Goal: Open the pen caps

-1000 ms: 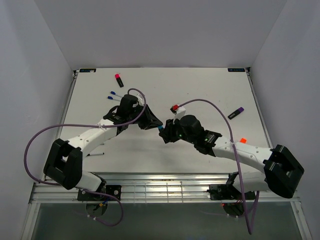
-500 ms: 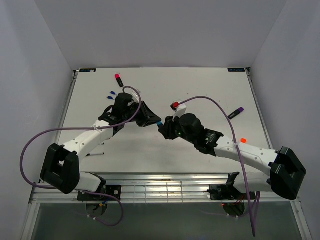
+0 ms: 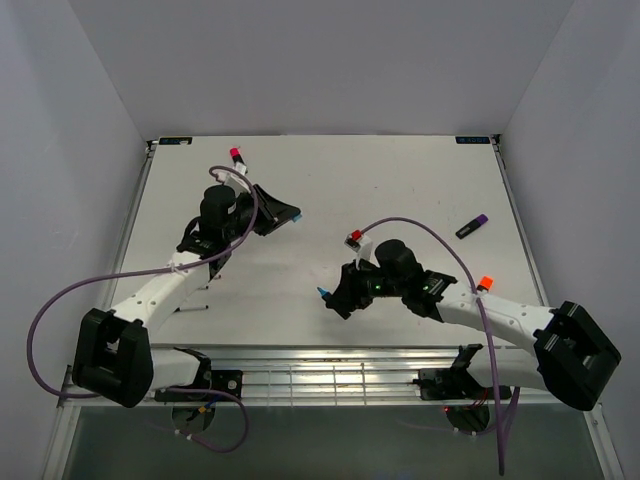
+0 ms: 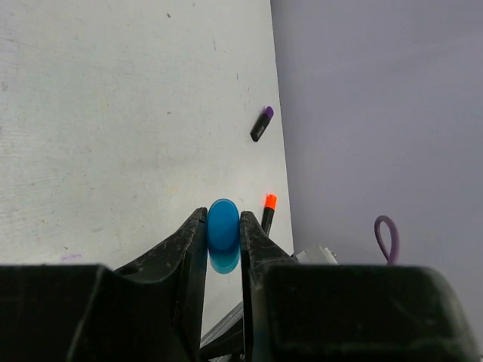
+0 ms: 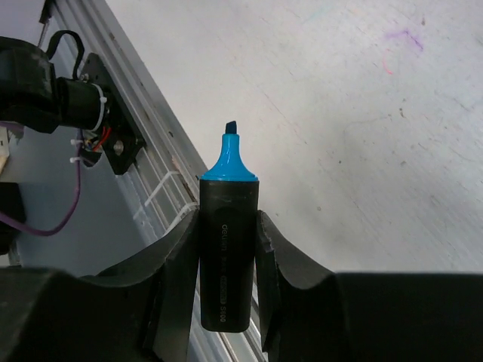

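Pinching the blue cap (image 4: 223,226), left fingers (image 4: 192,243) sit narrow; right fingers (image 5: 178,264) clamp the uncapped marker (image 5: 228,260).

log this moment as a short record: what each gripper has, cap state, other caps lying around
left gripper: shut on blue cap, over the middle of the table
right gripper: shut on black marker, its blue tip bare
cap state: blue cap is off the marker, the two arms apart
caps on their pens, not held: purple cap, orange cap, red-pink cap
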`<state>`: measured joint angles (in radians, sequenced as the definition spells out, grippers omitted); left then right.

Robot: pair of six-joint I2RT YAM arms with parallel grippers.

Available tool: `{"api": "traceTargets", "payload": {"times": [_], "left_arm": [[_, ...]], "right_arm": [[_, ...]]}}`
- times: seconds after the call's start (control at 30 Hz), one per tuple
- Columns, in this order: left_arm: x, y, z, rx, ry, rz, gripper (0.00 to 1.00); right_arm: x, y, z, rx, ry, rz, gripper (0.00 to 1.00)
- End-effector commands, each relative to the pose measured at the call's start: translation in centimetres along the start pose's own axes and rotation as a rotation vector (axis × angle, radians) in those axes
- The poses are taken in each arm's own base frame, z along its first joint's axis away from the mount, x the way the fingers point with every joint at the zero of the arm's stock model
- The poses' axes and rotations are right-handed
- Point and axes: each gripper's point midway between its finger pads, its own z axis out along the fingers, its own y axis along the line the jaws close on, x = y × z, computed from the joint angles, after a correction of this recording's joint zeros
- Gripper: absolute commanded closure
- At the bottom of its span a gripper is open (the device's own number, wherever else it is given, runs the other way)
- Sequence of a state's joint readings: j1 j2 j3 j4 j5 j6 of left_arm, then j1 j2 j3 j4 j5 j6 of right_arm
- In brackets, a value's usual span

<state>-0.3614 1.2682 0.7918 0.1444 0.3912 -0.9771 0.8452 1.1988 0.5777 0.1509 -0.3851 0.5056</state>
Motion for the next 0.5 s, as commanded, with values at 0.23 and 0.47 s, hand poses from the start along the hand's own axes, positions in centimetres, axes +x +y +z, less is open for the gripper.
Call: {"api": "traceTargets", "payload": {"times": [0.23,0.47], "left_arm": [[1.2,0.7,4.4,-0.059,0.224,0.056,1.0],[3.0,5.4,10.8,-0.19,0.353,0.09,1.0]], "right_arm": [[-3.9,-7.3,-2.1,0.409,-0.1,0.047,0.92],[-6.2,-13.1,-1.9,0.592,-0.125,0.049,0.92]]}}
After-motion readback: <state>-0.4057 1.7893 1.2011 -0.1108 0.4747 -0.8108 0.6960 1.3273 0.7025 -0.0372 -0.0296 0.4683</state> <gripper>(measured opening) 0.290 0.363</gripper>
